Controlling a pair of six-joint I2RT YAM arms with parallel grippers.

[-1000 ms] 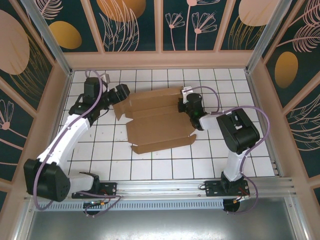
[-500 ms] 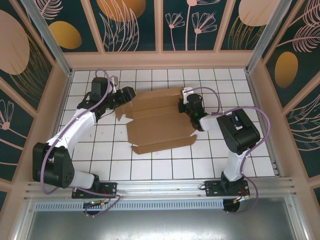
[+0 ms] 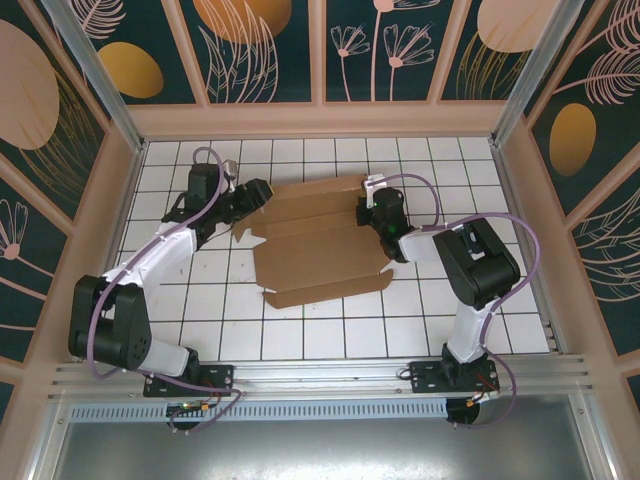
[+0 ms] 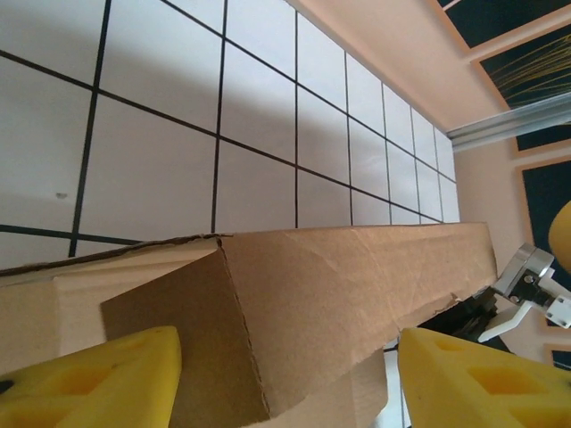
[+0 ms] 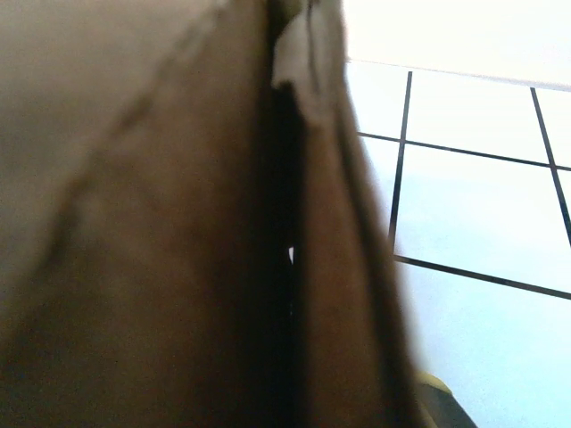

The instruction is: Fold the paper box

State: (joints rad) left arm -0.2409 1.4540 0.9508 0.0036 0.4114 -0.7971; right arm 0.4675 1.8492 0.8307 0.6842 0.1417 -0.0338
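Box: the paper box (image 3: 320, 245) sits around the middle of the white tiled table (image 3: 400, 320). It's plain brown cardboard, only part folded, with the near panels lying pretty flat.
Far edge: on the left wrist cam the far strip is creased up into a low wall with a folded corner.
Left gripper: the left gripper (image 3: 250, 198) is at the box's far-left corner with its jaws well apart. The yellow fingers (image 4: 107, 379) straddle that folded corner. One is right up against the cardboard and the other stands clear of it, so no real grip.
Right gripper: the right gripper (image 3: 366, 211) is at the box's far-right end, closed up tight. Its wrist cam has blurry cardboard right in its face, so it looks pinched on the end flap.
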